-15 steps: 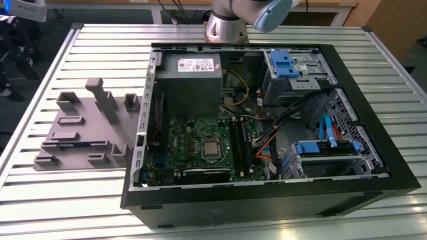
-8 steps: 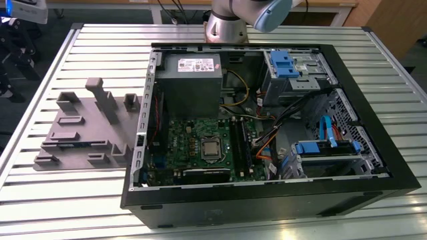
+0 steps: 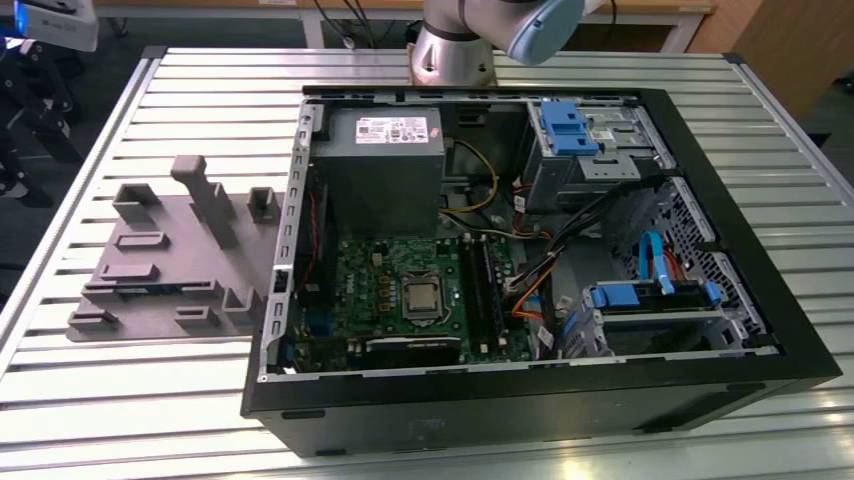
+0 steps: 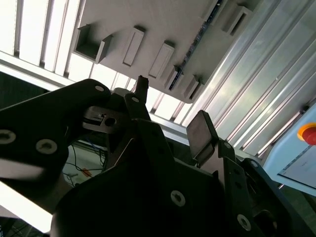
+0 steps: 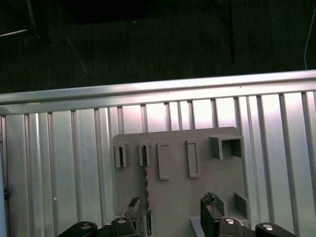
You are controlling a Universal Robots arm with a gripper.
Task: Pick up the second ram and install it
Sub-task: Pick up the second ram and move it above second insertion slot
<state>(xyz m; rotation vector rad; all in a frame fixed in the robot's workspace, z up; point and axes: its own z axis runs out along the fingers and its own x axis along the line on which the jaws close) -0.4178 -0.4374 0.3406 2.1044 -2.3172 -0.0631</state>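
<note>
The second ram (image 5: 144,180) is a thin dark stick standing on edge in a slot of the grey holder tray (image 5: 173,192), which rests on the slatted table. In the second wrist view the ram (image 4: 196,39) is a dark strip across the tray's pale surface. The exterior view shows it as a dark line (image 3: 147,289) on the tray, at the view's left of the computer case. My gripper (image 5: 172,207) hangs above the tray, open and empty. In the first wrist view the ram lies just inside one fingertip (image 5: 133,202). The gripper (image 4: 170,111) also shows in the second wrist view.
An open black computer case (image 3: 747,300) lies on the table, with the green motherboard (image 3: 387,290), its ram slots (image 3: 478,290), a grey power supply (image 3: 380,150) and blue drive brackets (image 3: 567,128). The arm's base (image 3: 451,55) stands behind the case. The tray carries several raised blocks.
</note>
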